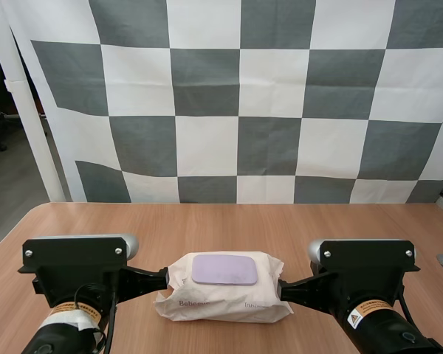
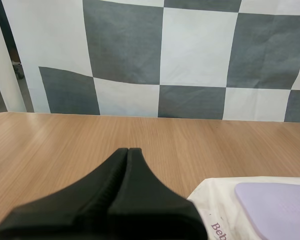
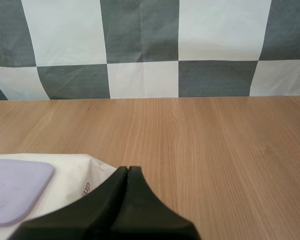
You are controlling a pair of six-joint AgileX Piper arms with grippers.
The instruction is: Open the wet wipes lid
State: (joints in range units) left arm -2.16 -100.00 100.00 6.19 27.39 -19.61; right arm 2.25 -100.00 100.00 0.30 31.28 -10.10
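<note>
Now L pincer [image 2: 127, 150], R pincer [image 3: 127, 169] closed, flanking wipes pack [image 1: 223, 301]; lid [image 1: 225, 269] down.

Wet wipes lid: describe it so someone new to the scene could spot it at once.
On the wooden table, a white wet wipes pack lies between the left hand and the right hand, both shut. The lid is the flat, pale purple rounded rectangle on the pack's top; everything around it is white wrapper.
</note>
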